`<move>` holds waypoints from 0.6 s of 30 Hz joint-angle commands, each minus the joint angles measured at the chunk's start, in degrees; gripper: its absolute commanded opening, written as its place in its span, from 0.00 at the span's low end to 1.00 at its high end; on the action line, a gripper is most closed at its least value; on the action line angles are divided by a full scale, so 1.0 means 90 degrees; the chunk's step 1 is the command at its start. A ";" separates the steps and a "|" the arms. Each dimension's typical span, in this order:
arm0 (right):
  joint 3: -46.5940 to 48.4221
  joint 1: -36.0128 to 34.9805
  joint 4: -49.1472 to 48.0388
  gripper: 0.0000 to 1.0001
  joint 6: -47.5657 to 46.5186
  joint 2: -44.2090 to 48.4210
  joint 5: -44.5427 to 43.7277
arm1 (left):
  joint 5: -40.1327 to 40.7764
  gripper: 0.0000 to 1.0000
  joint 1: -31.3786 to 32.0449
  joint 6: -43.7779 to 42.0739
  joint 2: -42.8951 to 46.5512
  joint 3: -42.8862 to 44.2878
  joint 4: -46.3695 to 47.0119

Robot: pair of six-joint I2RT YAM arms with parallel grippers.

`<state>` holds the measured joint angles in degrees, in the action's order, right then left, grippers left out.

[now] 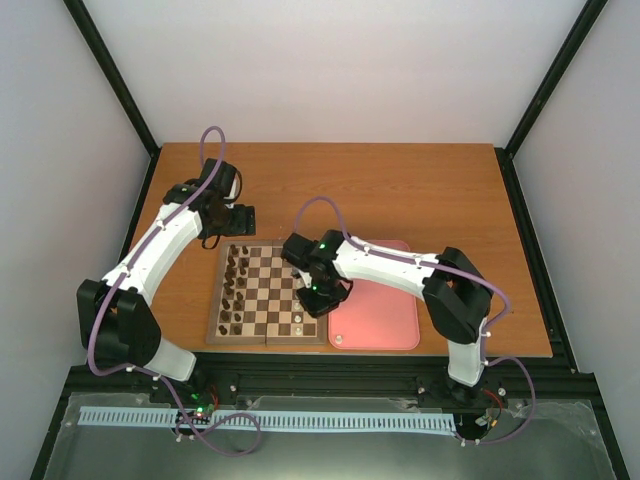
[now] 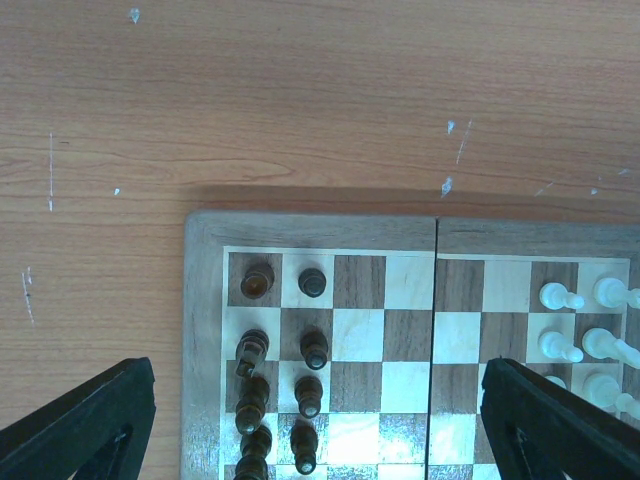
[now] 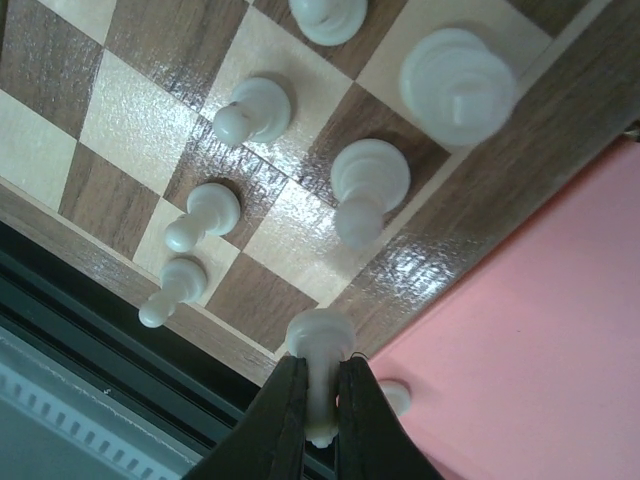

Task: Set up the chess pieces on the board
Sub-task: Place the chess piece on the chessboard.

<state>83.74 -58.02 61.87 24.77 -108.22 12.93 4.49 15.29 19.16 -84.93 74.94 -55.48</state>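
Right gripper [image 3: 320, 375] is pinched tight on one cream piece [image 3: 320, 336], held over the board [image 3: 470, 230] border near its corner, right by the pink tray [image 3: 540, 330]. Six more cream pieces [image 3: 368, 178] stand on squares near that board edge. Another small cream piece [image 3: 398, 397] sits on the tray edge, just beside the fingers [image 3: 368, 425].

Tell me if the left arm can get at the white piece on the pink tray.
Probably not: the left gripper hangs at the board's far-left corner, and the right arm blocks the way to the white piece.
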 commanded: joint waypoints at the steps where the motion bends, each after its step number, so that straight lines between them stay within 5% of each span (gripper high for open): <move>1: 0.0198 -0.0144 -0.0032 0.03 -0.0076 -0.0202 0.0124 | -0.0038 1.00 0.0010 -0.0127 -0.0031 0.0141 0.0050; 18: 0.0608 -0.0217 0.0065 0.05 -0.0173 -0.0684 0.0008 | -0.0005 1.00 0.0011 -0.0146 0.0078 0.0082 0.0039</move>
<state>87.13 -59.31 61.76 24.14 -113.12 13.85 4.49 15.29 19.16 -84.95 74.94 -55.46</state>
